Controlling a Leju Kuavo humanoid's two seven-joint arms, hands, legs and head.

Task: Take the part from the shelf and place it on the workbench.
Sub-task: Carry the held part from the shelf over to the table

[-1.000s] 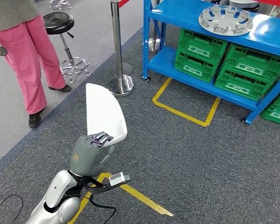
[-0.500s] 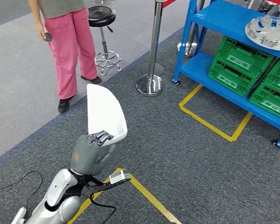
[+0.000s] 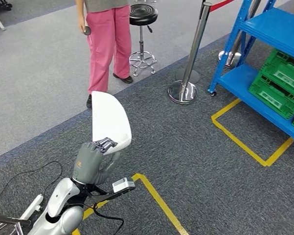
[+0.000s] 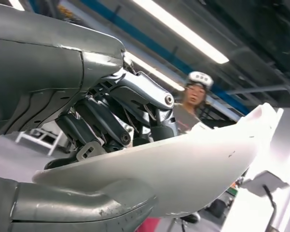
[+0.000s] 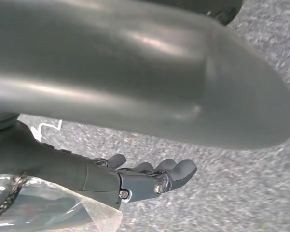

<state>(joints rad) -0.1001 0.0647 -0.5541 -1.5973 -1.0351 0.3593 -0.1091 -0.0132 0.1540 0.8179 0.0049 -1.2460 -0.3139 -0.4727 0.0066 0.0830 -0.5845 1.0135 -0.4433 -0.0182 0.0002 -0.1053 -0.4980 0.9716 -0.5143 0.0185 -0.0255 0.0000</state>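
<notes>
The view has swung left, the shelf [image 3: 270,63] sliding off toward the right edge. Left hand [image 3: 91,161] grips the part [image 3: 109,122], carried over carpet; right hand [image 5: 150,179] hangs loose, holding nothing. Pickup done; bench placement remains

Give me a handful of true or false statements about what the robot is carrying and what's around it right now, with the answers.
1. The left hand grips a white part. True.
2. The white part lies on the carpet. False: it is held up above the carpet, pinched between the hand's thumb and fingers.
3. A person in pink trousers stands by a black stool. True.
4. The green crates sit on the floor beside the shelf. False: they sit on the lower level of the blue shelf.
5. The right hand holds a second part. False: it hangs over the carpet with nothing in it, fingers slightly curled.
</notes>
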